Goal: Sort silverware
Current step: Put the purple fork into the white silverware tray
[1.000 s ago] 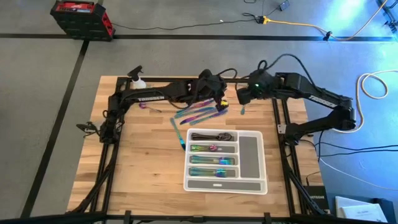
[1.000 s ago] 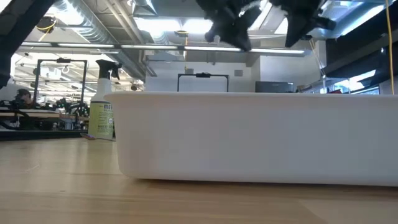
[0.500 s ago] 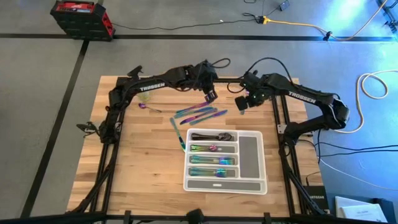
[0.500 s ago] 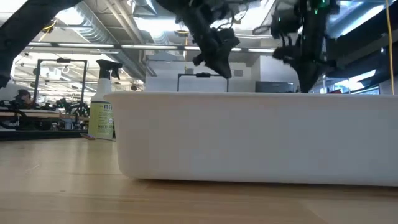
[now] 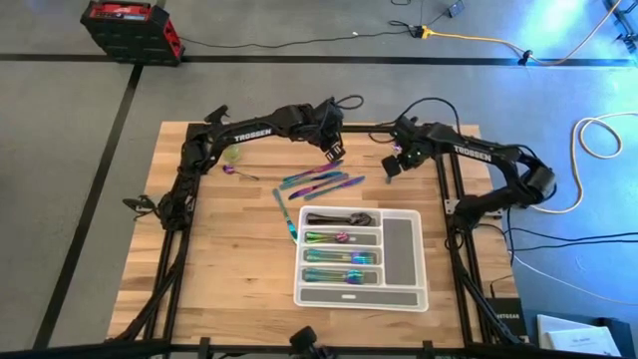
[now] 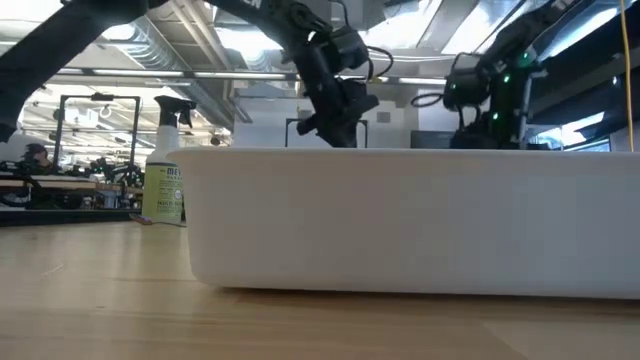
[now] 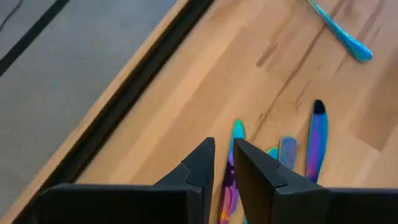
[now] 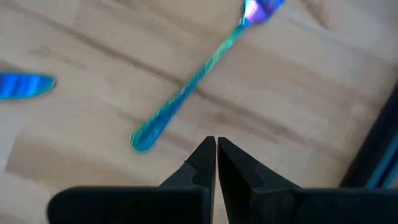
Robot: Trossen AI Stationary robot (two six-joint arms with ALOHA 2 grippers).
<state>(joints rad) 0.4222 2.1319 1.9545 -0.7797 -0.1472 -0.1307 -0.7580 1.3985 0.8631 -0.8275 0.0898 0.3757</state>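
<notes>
We see the white plastic compartment tray (image 5: 403, 249) near the front edge of the wooden tabletop (image 5: 219, 259), several slots already filled with iridescent silverware (image 5: 339, 257). Beyond it, loose iridescent pieces (image 5: 321, 181) remain unsorted near the far edge. Above them, the left gripper (image 5: 332, 150) holds a narrow gap on nothing; the right gripper (image 5: 392, 168) is closed and empty. Its wrist view reveals a blue spoon (image 8: 186, 87) below.

- Wooden desk (image 5: 229, 259), light butcher-block top.
- White tray (image 5: 402, 249) near desk's middle, w/ sorted pieces inside.
- Loose silverware (image 5: 321, 181) on bare wood just beyond tray.
- Spray bottle (image 6: 165, 165) at far-left corner.
</notes>
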